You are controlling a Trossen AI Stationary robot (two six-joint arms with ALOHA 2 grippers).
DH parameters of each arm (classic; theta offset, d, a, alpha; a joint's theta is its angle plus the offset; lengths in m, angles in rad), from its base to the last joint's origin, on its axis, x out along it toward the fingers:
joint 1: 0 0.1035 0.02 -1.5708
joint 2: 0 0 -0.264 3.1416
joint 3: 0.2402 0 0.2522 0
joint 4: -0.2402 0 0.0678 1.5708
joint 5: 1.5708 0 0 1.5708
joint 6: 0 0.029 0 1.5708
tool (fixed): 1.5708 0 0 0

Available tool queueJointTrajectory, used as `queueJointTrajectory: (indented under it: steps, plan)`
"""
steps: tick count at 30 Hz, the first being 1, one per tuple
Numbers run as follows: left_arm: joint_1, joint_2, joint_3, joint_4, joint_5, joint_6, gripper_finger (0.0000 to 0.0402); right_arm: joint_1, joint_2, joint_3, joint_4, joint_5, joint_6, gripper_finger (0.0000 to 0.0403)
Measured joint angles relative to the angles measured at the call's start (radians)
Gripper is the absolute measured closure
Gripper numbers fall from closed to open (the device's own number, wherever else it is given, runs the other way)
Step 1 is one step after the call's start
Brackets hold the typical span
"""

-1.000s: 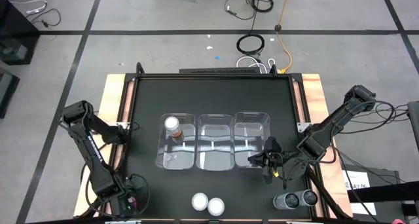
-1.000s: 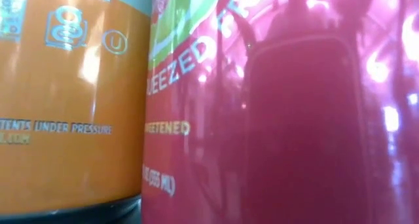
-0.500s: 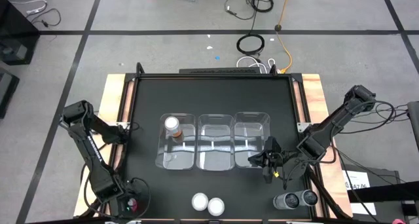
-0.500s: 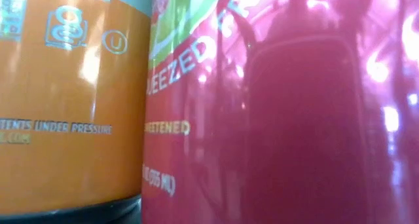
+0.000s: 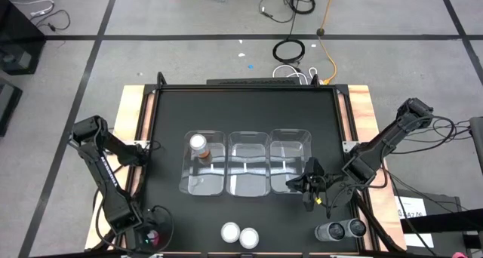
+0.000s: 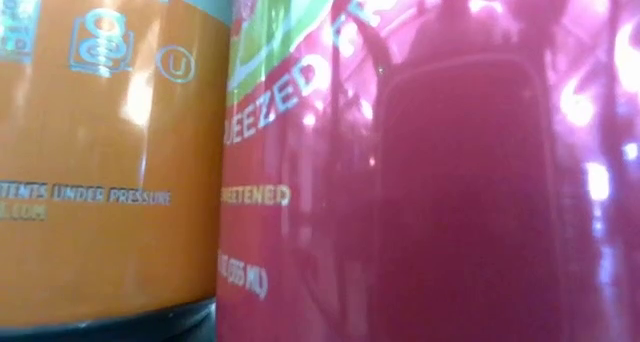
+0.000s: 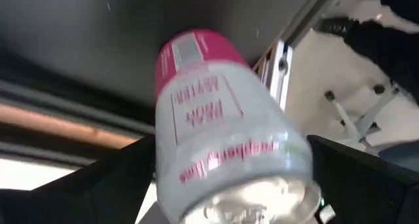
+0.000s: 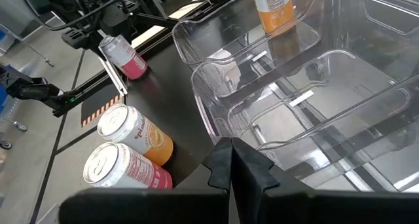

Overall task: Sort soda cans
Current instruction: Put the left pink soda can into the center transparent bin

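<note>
Orange can print reads "CONTENTS UNDER PRESSURE"; the red can touching it shows "SWEETENED". Six cans: these two at the bench's near edge, two grey, one orange in the left of three bins, one red held between the left gripper's fingers. Right gripper, closed, sits beside the right bin.
</note>
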Motion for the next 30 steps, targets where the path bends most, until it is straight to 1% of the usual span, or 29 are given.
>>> queueJointTrajectory:
  steps: [3, 11, 19, 30]
  plan:
    - [0.000, 0.000, 0.000, -0.001, -0.035, 0.000, 0.0006, 0.000, 0.000, 0.000, 0.000, 0.000, -0.001, 0.0403]
    - [-0.008, 0.021, 0.000, -0.001, -0.045, 0.000, 0.0006, 0.000, 0.000, 0.000, 0.000, 0.000, -0.002, 0.0403]
    - [-0.011, 0.087, 0.000, -0.005, 0.037, 0.005, 0.0006, 0.000, 0.000, 0.000, -0.001, 0.000, -0.003, 0.0403]
    - [-0.012, 0.091, 0.000, -0.005, 0.024, 0.004, 0.0009, 0.000, 0.000, 0.000, -0.010, 0.001, -0.006, 0.0403]
